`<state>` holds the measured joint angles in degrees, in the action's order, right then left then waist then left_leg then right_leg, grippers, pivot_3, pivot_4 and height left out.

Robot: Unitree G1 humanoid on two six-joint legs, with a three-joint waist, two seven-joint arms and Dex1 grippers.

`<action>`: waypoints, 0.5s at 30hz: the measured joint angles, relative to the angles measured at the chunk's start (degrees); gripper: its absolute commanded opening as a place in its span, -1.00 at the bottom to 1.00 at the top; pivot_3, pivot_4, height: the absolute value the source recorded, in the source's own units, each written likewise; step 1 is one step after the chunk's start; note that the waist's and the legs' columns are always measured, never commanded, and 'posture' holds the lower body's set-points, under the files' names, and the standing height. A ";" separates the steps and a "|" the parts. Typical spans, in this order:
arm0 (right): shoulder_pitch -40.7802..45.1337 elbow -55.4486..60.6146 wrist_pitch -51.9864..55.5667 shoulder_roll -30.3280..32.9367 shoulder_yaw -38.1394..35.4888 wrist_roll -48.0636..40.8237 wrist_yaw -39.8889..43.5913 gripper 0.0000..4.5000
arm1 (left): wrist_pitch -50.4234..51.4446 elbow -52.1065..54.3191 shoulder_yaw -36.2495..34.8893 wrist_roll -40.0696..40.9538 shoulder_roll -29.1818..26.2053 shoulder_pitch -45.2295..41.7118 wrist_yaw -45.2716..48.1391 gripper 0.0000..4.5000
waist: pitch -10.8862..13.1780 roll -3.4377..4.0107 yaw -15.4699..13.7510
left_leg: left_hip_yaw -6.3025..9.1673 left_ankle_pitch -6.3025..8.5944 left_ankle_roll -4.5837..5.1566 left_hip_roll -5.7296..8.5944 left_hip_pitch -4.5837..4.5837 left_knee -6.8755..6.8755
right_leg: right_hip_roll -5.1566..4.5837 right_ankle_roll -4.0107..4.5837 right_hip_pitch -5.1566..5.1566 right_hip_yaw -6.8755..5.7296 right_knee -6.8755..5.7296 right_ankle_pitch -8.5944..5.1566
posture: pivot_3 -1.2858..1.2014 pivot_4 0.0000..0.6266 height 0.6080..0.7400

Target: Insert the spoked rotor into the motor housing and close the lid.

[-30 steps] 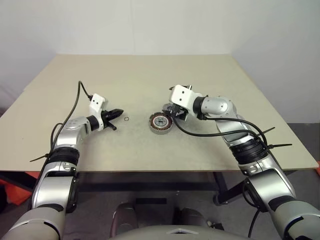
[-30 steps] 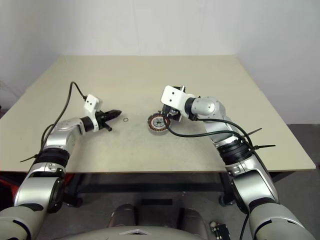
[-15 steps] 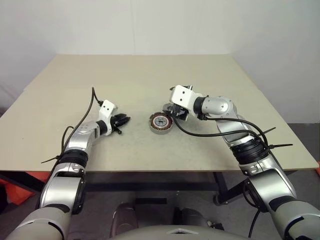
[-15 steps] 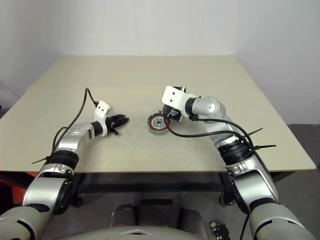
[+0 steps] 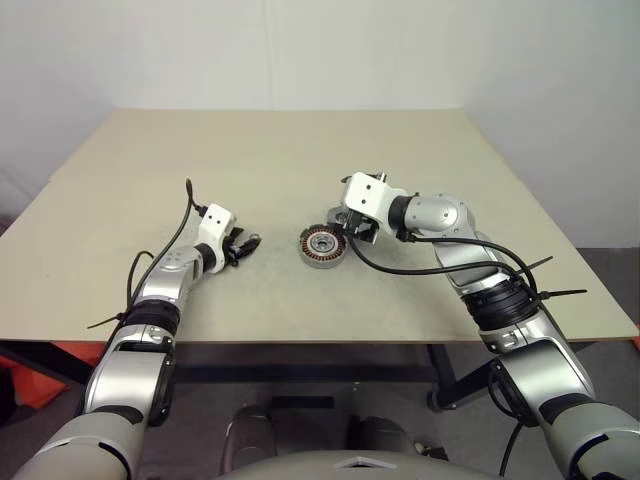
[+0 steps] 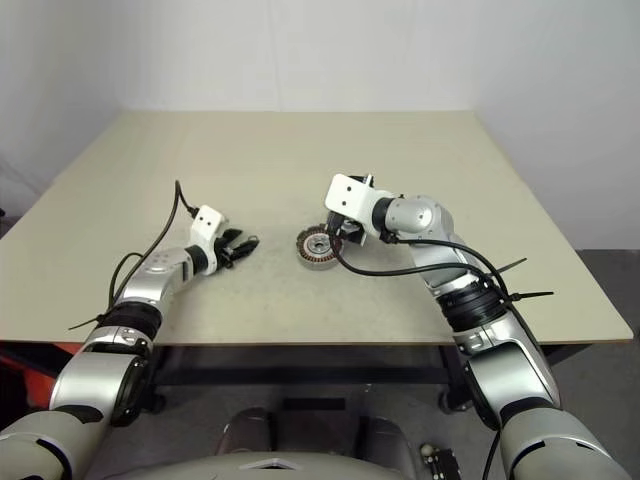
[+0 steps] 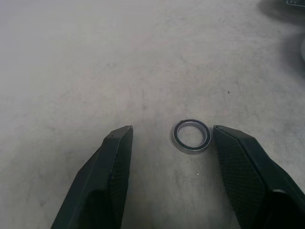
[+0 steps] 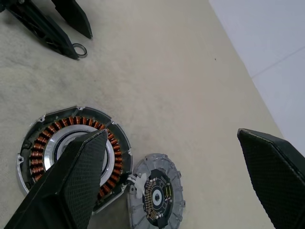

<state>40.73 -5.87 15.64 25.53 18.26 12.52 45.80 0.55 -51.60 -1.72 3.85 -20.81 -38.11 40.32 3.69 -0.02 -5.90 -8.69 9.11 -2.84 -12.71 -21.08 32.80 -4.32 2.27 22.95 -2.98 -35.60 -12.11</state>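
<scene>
A: Head views first. What changed, and where do the parts sit?

B: The left hand (image 5: 243,246) has come in toward mid-frame from further left, dropped to the bench (image 5: 300,150), and its fingers have spread from nearly closed to clearly apart, holding nothing. The motor housing (image 5: 322,245) lies flat just right of mid-frame, copper windings showing. The right hand (image 6: 335,228) hangs over its far right side and has not moved.

A: Left wrist view?

B: Both black fingertips (image 7: 116,157) sit low on the bench, apart, with a small metal ring (image 7: 191,136) lying between them, nearer one finger. I can't tell whether it touches that finger. My reading: the hand has just opened around the ring, ready to close on it. The ring is neither rotor nor lid, so this looks like a side step, or a bearing for the assembly; I cannot tell which.

A: Right wrist view?

B: The right hand's fingers stand wide apart, empty, above the parts. Housing at lower left of the frame. Touching its edge, a grey notched disc, the lid (image 8: 156,186), stands tilted with a small circuit showing. The left fingers and the ring show at upper left. Spoked rotor: cannot place it.

A: Any writing?

B: None readable on any part.
</scene>
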 measured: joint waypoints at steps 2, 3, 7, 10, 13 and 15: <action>0.00 0.00 0.00 0.00 0.00 0.00 0.00 1.00 | 0.21 0.01 0.03 -0.13 0.18 -0.05 -0.04 0.26 | 0.00 0.00 -0.06 | 0.01 0.00 0.00 0.01 0.01 0.01 | -0.01 0.00 -0.02 0.00 0.00 0.00 | 0.03 -1.00 1.00; -0.01 0.00 0.00 0.00 0.00 0.00 0.00 1.00 | 0.46 0.03 0.06 -0.19 0.26 -0.08 0.01 0.26 | 0.00 0.00 -0.08 | 0.01 0.00 0.00 0.02 0.01 0.01 | -0.02 0.00 -0.03 0.00 0.00 0.00 | 0.03 -1.00 1.00; -0.03 0.00 0.00 0.00 0.00 0.00 0.00 1.00 | 1.36 0.35 0.18 -0.27 0.32 -0.21 0.24 0.18 | 0.00 0.00 -0.18 | 0.01 0.00 0.00 0.02 0.01 0.01 | -0.02 0.00 -0.03 0.00 0.00 0.00 | 0.03 -1.00 1.00; -0.03 0.00 -0.01 0.00 0.00 0.00 0.00 1.00 | 1.92 0.42 0.09 -0.27 0.16 -0.37 0.29 -0.14 | 0.00 0.00 -0.19 | 0.01 0.00 0.00 0.02 0.01 0.01 | -0.02 0.00 -0.03 0.00 0.00 0.00 | 0.03 -1.00 1.00; -0.03 0.00 -0.03 0.00 0.00 0.00 -0.03 1.00 | 2.16 0.42 0.01 -0.34 -0.18 -0.39 0.40 -0.43 | 0.00 0.00 -0.19 | 0.01 0.00 0.01 0.02 0.01 0.00 | -0.02 0.00 -0.03 0.00 0.01 0.00 | 0.03 -1.00 1.00; -0.03 -0.01 -0.06 0.00 0.00 0.01 -0.08 1.00 | 2.26 0.45 0.04 -0.45 -0.17 -0.41 0.46 -0.43 | 0.00 0.00 -0.20 | 0.01 0.00 0.01 0.02 0.01 0.00 | -0.02 0.00 -0.03 0.00 0.01 0.00 | 0.03 -1.00 1.00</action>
<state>40.70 -5.87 15.59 25.53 18.26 12.53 45.71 2.81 -51.15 -1.69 3.40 -20.98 -38.51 40.78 3.68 -0.02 -6.10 -8.68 9.11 -2.83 -12.69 -21.07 32.80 -4.35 2.27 22.92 -2.98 -35.59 -12.11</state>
